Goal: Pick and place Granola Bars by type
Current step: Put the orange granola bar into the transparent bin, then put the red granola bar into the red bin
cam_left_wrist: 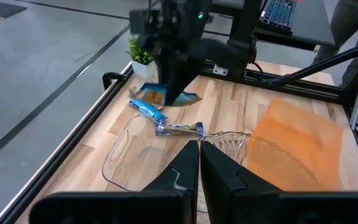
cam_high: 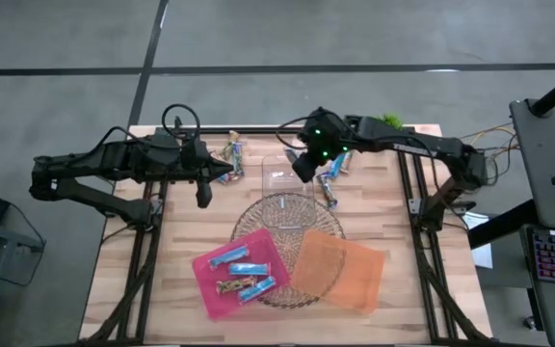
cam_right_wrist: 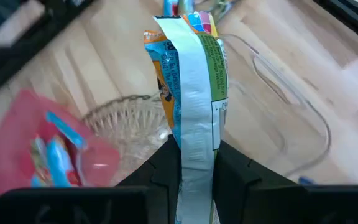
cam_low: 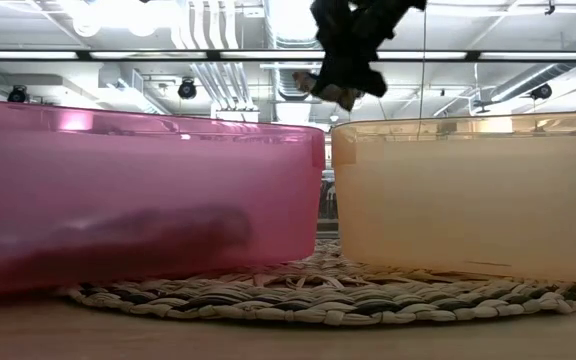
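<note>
My right gripper [cam_right_wrist: 194, 163] is clamped on one granola bar [cam_right_wrist: 188, 81], the wrapper squeezed thin between the two fingers. The wrapper shows orange, green and a silvery back seam. In the high view this gripper [cam_high: 302, 166] is up in the air, approx. over the clear plastic box [cam_high: 287, 175] at the far side of the woven mat [cam_high: 289, 214]. In the low view I see it hang high above the gap between the two trays, w/ the bar end sticking out sideways.

My left gripper [cam_left_wrist: 199, 163] has its fingers pressed together, nothing between them. In the high view it [cam_high: 203, 196] waits near the far-left part of the table [cam_high: 162, 289], well apart from the trays.

Around: the pink tray [cam_high: 200, 265] lies on the near-left of the mat and holds four bars [cam_high: 241, 275], mostly light blue. The orange tray [cam_high: 340, 275] lies beside it on the near-right; I see no bar in it. A small group of loose bars [cam_high: 335, 173] lies on the wood just right of the box, and another few bars [cam_high: 231, 154] near the far edge, close to the left arm. A small green plant [cam_high: 389, 120] stands at the far-right edge.
</note>
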You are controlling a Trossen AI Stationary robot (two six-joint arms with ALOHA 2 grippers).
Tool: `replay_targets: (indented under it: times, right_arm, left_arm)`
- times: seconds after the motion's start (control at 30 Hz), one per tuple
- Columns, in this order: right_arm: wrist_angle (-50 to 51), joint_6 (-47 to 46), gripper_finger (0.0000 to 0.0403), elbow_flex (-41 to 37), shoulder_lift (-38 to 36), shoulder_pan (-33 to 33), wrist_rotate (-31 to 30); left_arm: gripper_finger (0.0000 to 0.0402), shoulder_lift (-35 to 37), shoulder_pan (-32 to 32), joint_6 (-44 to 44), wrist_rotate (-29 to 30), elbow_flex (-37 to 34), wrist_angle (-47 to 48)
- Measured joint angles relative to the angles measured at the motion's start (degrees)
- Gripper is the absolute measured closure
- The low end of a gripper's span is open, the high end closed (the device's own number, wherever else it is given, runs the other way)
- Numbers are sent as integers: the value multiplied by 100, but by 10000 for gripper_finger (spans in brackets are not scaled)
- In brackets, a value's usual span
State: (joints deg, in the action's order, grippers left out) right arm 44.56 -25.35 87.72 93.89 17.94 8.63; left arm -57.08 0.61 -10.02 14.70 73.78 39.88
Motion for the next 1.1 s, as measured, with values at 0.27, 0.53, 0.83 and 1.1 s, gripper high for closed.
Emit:
replay_targets:
  times: [0.27, 0.53, 0.83, 1.1]
  right_arm:
    - [66, 1733, 344, 485, 659, 2, 359]
    - [371, 3125, 337, 486, 901, 34, 296]
    - [369, 3459, 322, 484, 932, 34, 50]
    - [585, 3156, 243, 468, 935, 62, 16]
  left_arm:
    - [402, 0, 1, 66, 7, 0, 0]
    - [402, 0, -1, 90, 4, 0, 2]
    - [402, 0, 0, 87, -7, 0, 4]
    - [402, 0, -1, 87, -7, 0, 3]
